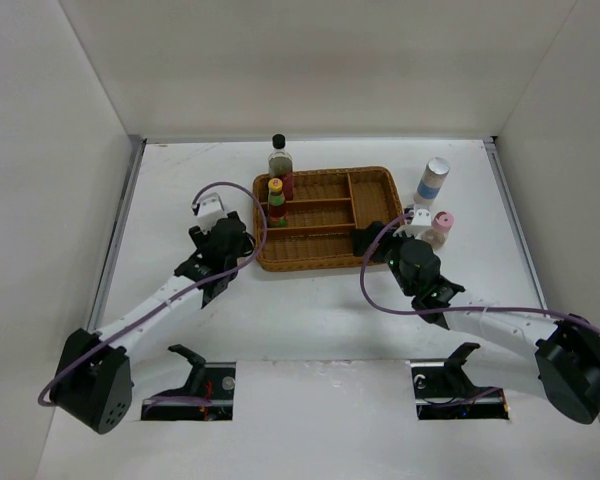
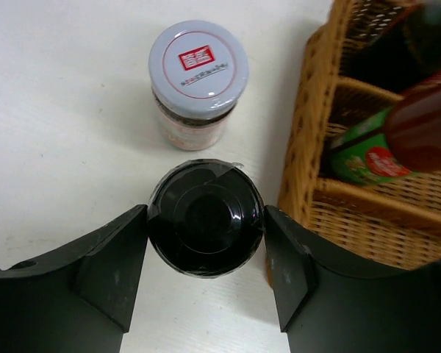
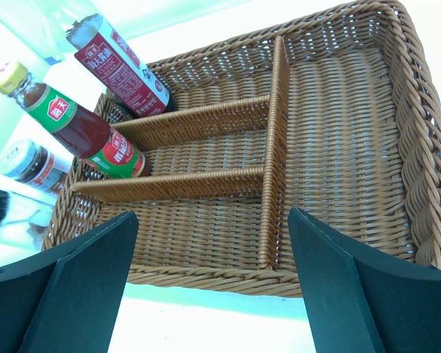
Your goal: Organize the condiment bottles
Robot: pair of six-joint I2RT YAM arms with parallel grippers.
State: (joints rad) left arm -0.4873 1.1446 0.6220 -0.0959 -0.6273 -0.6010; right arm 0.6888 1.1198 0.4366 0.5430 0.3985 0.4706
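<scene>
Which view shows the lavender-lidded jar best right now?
Left wrist: the lavender-lidded jar stands in full view, lid print clear. Right wrist catches it small at its left edge; top external does not clearly show it.

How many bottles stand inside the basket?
2: the tall black-capped bottle in the far-left compartment of the basket and the yellow-capped sauce bottle in the middle-left one; no others seem hidden.

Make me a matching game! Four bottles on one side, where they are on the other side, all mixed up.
1. dark squat bottle
2. red yellow-capped sauce bottle
3. pink-lidded jar
4. lavender-lidded jar

A. on the table, right of the wicker tray
B. standing free, left of the tray
C. between the fingers of the left hand
D. inside the tray

Pairs: 1-C, 2-D, 3-A, 4-B
</scene>
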